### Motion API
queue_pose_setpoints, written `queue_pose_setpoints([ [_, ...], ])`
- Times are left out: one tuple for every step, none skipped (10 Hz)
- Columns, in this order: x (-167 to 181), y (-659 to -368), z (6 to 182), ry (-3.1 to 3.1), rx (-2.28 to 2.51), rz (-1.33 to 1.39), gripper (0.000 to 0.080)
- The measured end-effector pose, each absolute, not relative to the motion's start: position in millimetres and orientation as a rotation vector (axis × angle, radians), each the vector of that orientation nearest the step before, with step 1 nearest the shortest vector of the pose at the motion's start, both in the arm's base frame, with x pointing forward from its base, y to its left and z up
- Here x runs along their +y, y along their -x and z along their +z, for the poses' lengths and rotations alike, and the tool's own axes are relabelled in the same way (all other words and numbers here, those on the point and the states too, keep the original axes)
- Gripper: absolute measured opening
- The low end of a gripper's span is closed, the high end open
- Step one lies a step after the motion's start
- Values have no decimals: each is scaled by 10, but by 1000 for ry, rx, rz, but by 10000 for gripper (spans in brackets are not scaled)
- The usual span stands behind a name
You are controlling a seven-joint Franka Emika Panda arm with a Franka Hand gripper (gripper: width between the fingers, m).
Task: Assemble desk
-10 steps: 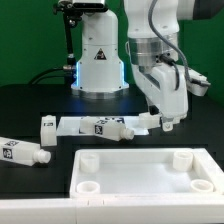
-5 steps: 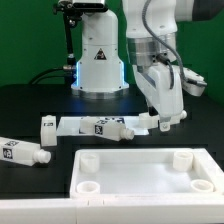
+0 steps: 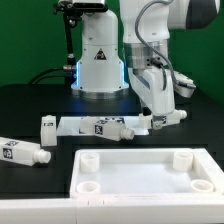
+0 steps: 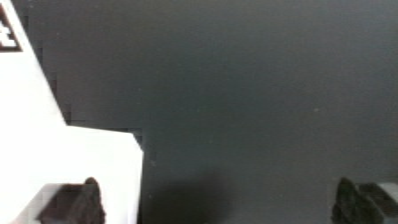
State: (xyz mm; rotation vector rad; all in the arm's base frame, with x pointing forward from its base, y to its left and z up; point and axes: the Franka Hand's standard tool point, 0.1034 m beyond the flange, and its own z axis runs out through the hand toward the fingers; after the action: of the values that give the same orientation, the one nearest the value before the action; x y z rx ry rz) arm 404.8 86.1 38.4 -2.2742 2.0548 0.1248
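Black table [image 4: 249, 100] lies beneath my gripper [image 4: 222, 203], jaws spread wide, holding nothing. A white leg [image 3: 105, 127] lies just beside me on the exterior view's left. The white tabletop [image 3: 140, 172] sits nearer the front.

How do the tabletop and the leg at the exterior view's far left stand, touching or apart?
Apart. The exterior view shows dark table between the leg and the tabletop.
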Motion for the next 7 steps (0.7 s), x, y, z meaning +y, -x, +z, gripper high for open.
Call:
queue_pose_setpoints([
  [837, -4051, 384, 2276, 2043, 107, 649],
  [736, -3984, 376, 2265, 2016, 54, 649],
  [733, -3887, 446, 2239, 1987, 77, 649],
  [758, -3855, 577, 2218, 1934, 111, 649],
  [756, -3817, 694, 2198, 1903, 119, 649],
  [773, -3761, 693, 2195, 1914, 129, 649],
  [762, -3754, 658, 2201, 1919, 129, 649],
])
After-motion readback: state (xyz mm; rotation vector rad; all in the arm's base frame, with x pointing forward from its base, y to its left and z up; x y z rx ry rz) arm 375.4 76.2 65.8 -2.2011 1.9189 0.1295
